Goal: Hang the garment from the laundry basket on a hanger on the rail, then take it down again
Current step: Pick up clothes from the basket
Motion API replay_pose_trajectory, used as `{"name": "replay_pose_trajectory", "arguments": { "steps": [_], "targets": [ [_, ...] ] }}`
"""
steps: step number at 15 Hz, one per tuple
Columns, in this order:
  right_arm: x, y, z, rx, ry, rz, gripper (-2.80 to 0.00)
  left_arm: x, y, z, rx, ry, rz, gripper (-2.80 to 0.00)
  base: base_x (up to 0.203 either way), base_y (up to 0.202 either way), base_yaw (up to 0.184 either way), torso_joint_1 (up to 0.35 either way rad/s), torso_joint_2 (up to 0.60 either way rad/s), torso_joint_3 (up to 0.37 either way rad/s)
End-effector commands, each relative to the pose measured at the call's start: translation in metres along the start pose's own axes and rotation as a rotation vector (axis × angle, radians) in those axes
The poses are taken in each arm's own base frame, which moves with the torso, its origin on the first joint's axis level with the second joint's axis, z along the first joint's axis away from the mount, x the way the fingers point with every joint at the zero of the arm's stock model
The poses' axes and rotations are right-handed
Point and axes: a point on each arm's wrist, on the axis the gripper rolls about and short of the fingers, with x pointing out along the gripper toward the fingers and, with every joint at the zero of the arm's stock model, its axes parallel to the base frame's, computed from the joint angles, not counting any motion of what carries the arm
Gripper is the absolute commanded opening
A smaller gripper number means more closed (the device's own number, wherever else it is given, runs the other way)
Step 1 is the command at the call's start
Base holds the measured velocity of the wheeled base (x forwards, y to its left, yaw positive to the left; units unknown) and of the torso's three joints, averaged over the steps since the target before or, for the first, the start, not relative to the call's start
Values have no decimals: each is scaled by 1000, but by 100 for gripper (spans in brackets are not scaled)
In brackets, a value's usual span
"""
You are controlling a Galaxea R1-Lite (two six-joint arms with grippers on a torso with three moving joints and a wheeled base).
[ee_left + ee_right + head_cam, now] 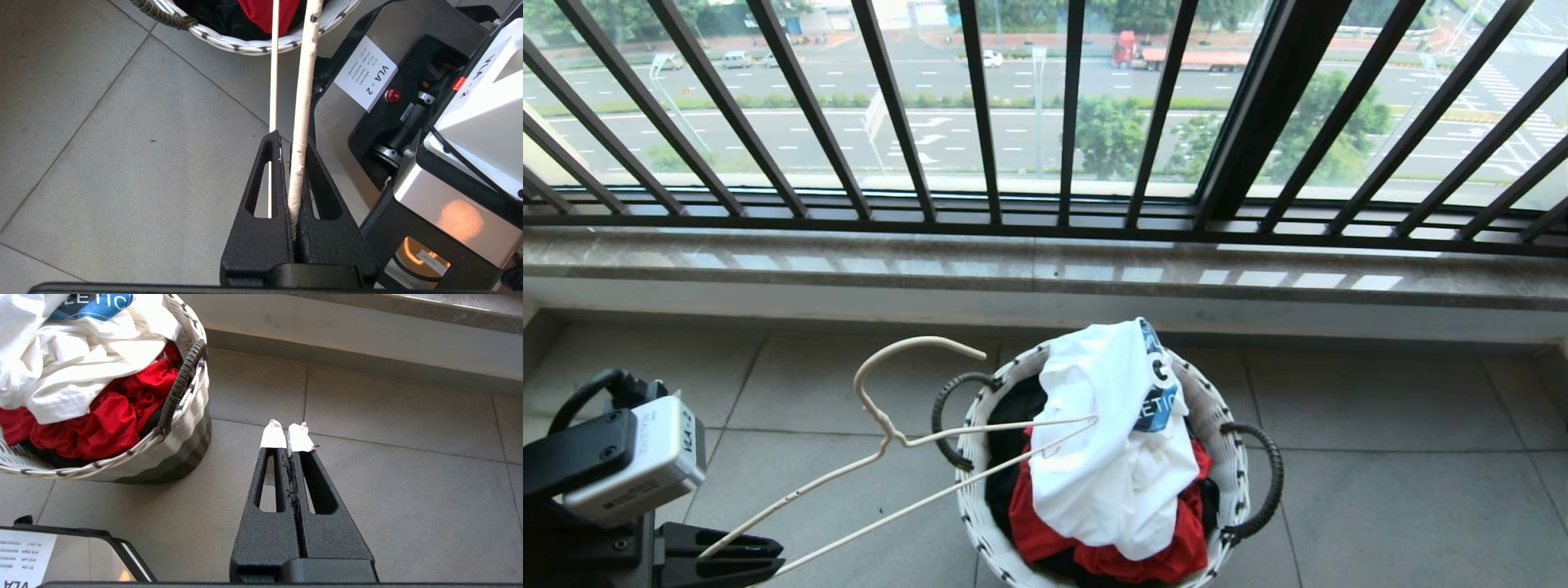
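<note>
The white garment with a blue print lies heaped on top of the laundry basket, which stands on the floor tiles below the window. My left gripper at the lower left is shut on one end of the cream wire hanger. The hanger's far end reaches over the basket rim to the garment's edge. In the left wrist view the hanger runs from between the fingers of the left gripper toward the basket. My right gripper is shut and empty, low beside the basket and garment. The rail is out of view.
A red cloth and dark clothes lie under the garment in the basket. The black barred window railing and a stone sill stand behind it. My own base is close to the left gripper. Grey floor tiles surround the basket.
</note>
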Motion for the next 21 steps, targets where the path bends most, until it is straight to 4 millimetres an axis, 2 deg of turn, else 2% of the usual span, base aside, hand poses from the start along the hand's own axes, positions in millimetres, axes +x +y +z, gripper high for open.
{"name": "replay_pose_trajectory", "arguments": {
  "steps": [1, 12, 21],
  "targets": [
    [0, 0, 0, -1, 1, 1, -280, -5, -2, 1, -1, -17, 11, -280, 0, 0, 0, 0, 0, 0],
    [0, 0, 0, -2, 1, 2, -280, -13, 6, 19, -151, -125, 82, -280, 0, 0, 0, 0, 0, 0],
    [0, 0, 0, -4, 3, 2, -280, -20, 3, 20, -139, -153, 95, -280, 0, 0, 0, 0, 0, 0]
  ]
}}
